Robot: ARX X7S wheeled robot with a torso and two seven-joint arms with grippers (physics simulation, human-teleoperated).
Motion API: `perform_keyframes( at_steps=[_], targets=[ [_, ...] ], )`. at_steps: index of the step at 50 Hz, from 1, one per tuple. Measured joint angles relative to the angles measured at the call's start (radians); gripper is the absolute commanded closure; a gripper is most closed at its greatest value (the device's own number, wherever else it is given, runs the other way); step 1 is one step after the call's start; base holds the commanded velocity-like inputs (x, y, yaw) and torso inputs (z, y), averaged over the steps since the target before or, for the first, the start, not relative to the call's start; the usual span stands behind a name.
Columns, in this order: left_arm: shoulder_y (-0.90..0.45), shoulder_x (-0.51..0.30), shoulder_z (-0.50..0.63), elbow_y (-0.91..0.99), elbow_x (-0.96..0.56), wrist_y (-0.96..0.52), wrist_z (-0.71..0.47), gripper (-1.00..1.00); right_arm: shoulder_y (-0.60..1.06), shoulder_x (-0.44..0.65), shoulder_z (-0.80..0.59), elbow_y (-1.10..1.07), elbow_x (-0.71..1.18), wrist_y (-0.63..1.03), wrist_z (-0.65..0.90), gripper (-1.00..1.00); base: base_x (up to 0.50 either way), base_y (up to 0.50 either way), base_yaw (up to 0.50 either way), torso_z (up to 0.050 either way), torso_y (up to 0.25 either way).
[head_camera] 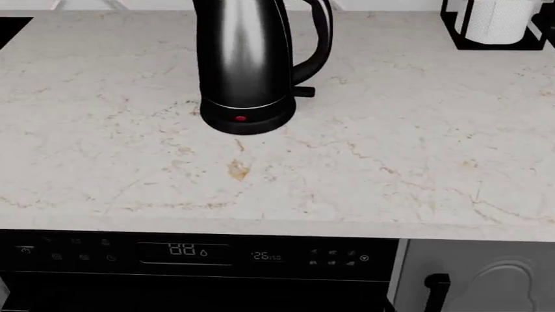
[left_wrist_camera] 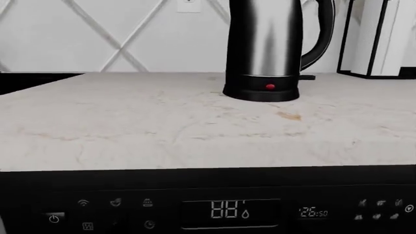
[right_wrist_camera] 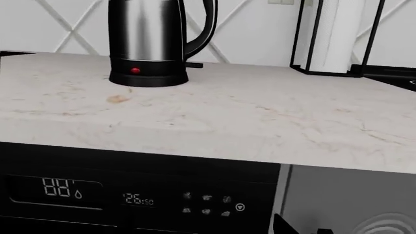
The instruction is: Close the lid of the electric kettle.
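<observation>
The electric kettle [head_camera: 247, 65] is a tall glossy dark-steel jug with a curved black handle and a black round base bearing a red dot. It stands on the pale marble counter [head_camera: 390, 162] toward the back. It also shows in the left wrist view [left_wrist_camera: 266, 48] and in the right wrist view [right_wrist_camera: 149, 41]. Its top is cut off in every view, so the lid is out of view. Only the grippers' fingertips show, at the bottom edge of the wrist views.
A black wire holder with a white paper roll [head_camera: 494, 23] stands at the counter's back right, also in the right wrist view [right_wrist_camera: 334, 36]. Below the counter's front edge runs a black appliance control panel with a lit display [head_camera: 186, 250]. A grey cabinet door [head_camera: 485, 276] is at its right.
</observation>
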State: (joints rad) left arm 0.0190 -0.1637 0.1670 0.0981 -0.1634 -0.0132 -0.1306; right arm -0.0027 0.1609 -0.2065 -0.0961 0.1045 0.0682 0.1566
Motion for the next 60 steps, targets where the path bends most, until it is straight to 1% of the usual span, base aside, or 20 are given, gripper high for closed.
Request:
perform_keyframes(
  at_steps=[14, 26, 35, 37, 40, 43, 50, 55, 60],
  targets=[
    [0.006, -0.091, -0.037, 0.362, -0.076, -0.331, -0.038, -1.00, 0.017, 0.063, 0.008, -0.272, 0.028, 0.295, 0.017, -1.00, 0.00, 0.00, 0.00, 0.000, 0.000],
    [-0.001, -0.148, -0.109, 0.636, -0.182, -0.559, -0.078, -1.00, 0.031, 0.121, 0.035, -0.548, 0.057, 0.537, 0.037, -1.00, 0.00, 0.00, 0.00, 0.000, 0.000],
    [-0.070, -0.192, -0.184, 0.802, -0.310, -0.755, -0.123, -1.00, 0.088, 0.155, 0.094, -0.702, 0.109, 0.712, 0.035, -1.00, 0.00, 0.00, 0.00, 0.000, 0.000],
    [-0.097, -0.215, -0.196, 0.828, -0.355, -0.790, -0.149, -1.00, 0.115, 0.162, 0.111, -0.738, 0.128, 0.766, 0.033, -1.00, 0.00, 0.00, 0.00, 0.000, 0.000],
    [-0.154, -0.274, -0.203, 0.859, -0.456, -0.827, -0.222, -1.00, 0.162, 0.174, 0.139, -0.790, 0.161, 0.852, 0.033, -1.00, 0.00, 0.00, 0.00, 0.000, 0.000],
    [-0.226, -0.340, -0.208, 0.882, -0.574, -0.861, -0.306, -1.00, 0.219, 0.205, 0.167, -0.832, 0.240, 0.927, 0.069, -1.00, 0.00, 0.00, 0.00, 0.000, 0.000],
    [-0.407, -0.470, -0.220, 0.902, -0.846, -0.924, -0.481, -1.00, 0.385, 0.301, 0.242, -0.886, 0.544, 1.089, 0.232, -1.00, 0.00, 0.00, 0.00, 0.000, 0.000],
    [-0.528, -0.535, -0.220, 0.894, -1.010, -0.957, -0.577, -1.00, 0.495, 0.338, 0.302, -0.893, 0.741, 1.195, 0.325, -1.00, 0.00, 0.00, 0.00, 0.000, 0.000],
    [-0.632, -0.580, -0.214, 0.880, -1.137, -0.980, -0.652, -1.00, 0.615, 0.361, 0.347, -0.878, 0.941, 1.299, 0.436, -1.00, 0.00, 0.00, 0.00, 0.000, 0.000]
  ],
)
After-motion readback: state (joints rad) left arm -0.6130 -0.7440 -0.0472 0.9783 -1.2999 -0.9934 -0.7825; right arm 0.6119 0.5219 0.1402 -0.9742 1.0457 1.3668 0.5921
